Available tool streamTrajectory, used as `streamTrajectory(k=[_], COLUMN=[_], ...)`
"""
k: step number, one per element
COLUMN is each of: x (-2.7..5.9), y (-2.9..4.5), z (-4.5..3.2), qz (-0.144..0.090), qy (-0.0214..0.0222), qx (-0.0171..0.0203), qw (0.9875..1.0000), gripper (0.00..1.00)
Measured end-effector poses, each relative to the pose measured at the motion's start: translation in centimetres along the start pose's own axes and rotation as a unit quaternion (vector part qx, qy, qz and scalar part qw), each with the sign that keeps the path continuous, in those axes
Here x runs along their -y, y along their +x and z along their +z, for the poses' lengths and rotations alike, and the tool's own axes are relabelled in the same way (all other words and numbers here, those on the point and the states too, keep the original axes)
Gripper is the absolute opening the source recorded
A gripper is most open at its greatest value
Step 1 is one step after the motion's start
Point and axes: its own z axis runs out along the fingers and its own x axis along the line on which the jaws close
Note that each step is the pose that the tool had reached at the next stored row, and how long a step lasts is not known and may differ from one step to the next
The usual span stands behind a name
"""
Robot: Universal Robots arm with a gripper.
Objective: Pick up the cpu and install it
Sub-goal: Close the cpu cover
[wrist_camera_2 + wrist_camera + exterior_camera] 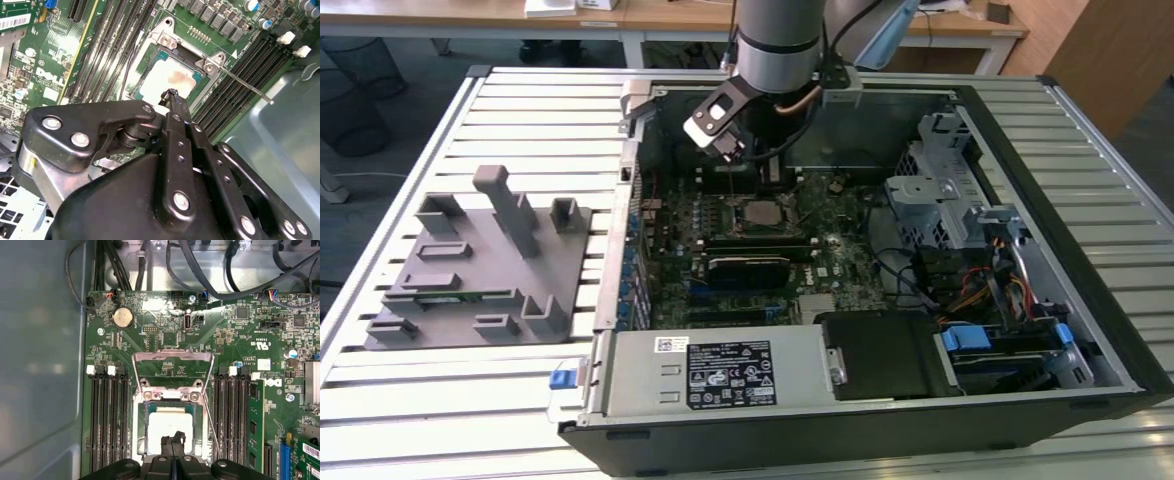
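Arm (781,40) reaches down; claw (173,440) seemingly pinched together just above seated cpu (165,421).

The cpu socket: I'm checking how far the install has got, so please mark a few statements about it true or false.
1. The cpu lies in the socket on the motherboard. True.
2. The metal retention frame is clamped down over the cpu. False: it is swung open, off the chip.
3. The gripper hangs over the cpu, shut, with nothing in it. True.
4. The computer case has its side panel on. False: it lies open, its inside showing.
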Motion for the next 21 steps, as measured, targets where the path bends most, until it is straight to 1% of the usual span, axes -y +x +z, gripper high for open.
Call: streamTrajectory(k=[6,16,21], x=[-0.01,-0.02,-0.02], y=[0.02,0.03,0.04], z=[-0.45,-0.64,-0.88], qz=[0.000,0.000,0.000], qy=[0.0000,0.0000,0.0000], qx=[0.0000,0.0001,0.0000], qw=[1.0000,1.0000,1.0000], gripper=[0.11,0.11,0.11])
